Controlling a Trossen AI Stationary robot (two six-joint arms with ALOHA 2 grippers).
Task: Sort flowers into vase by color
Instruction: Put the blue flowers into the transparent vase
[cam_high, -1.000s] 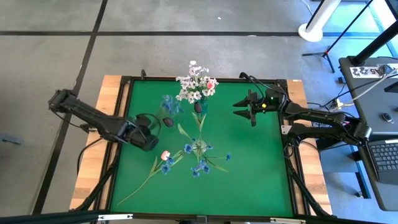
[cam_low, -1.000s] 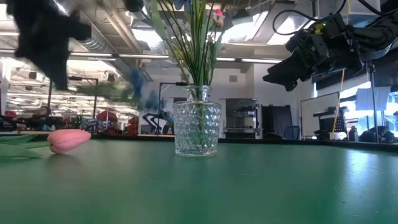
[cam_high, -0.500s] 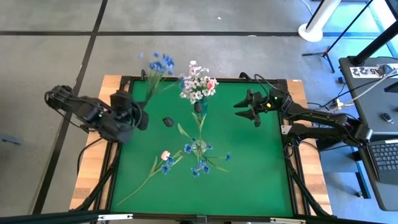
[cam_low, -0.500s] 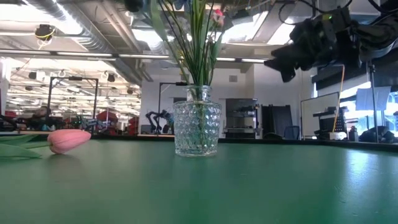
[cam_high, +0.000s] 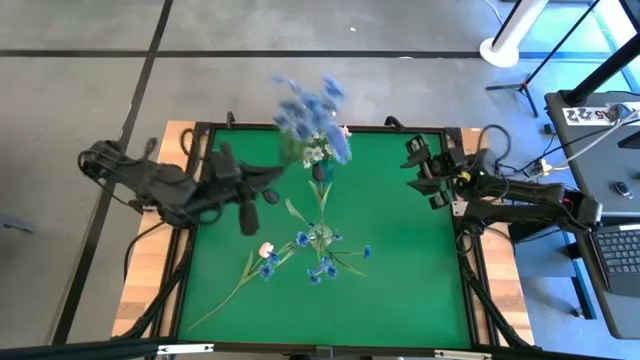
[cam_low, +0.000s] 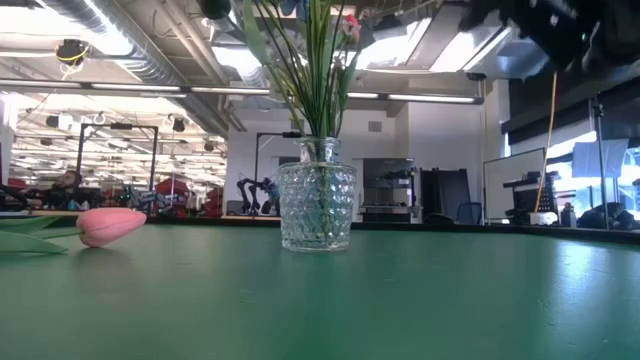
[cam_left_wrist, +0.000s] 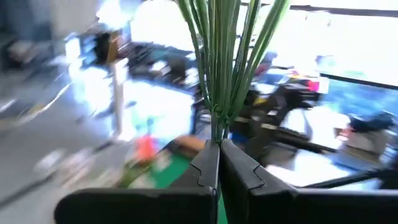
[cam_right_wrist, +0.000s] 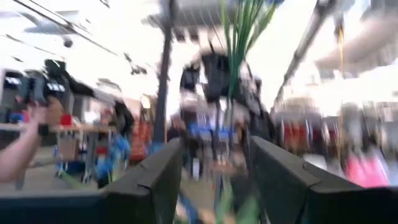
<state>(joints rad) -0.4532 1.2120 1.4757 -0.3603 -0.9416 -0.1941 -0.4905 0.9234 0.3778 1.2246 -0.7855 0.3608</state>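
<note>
My left gripper (cam_high: 268, 180) is shut on a blue-blossom sprig (cam_high: 310, 108) and holds it high over the far half of the green table, beside the white blossoms (cam_high: 318, 152) that stand in the glass vase (cam_low: 317, 205). On the table lie a pink tulip (cam_low: 108, 225) and a dark bud (cam_high: 270, 196); more blue flowers (cam_high: 322, 265) stand in a glass vase. My right gripper (cam_high: 420, 175) is open and empty, raised near the table's right edge. My left gripper pinches the sprig's bunch of thin green stems (cam_left_wrist: 216, 127) between its two shut fingers, low on the stems. The stems fan out beyond the fingertips toward the blossoms. The sprig is lifted clear of the table, its blue blossoms over the vase's flowers.
The table has a raised black frame (cam_high: 200, 128) and wooden side strips. The vase's tall stems (cam_low: 312, 70) stand at the table's middle. A laptop desk (cam_high: 610, 240) stands beyond the right edge. People show in the room behind, one arm (cam_right_wrist: 18, 152) in the right wrist view.
My left gripper has risen from near the table with the blue sprig, swung first toward the far left edge, then right toward the vase's flowers; the sprig is lifted clear. My right gripper has drawn back toward the table's right edge and risen.
</note>
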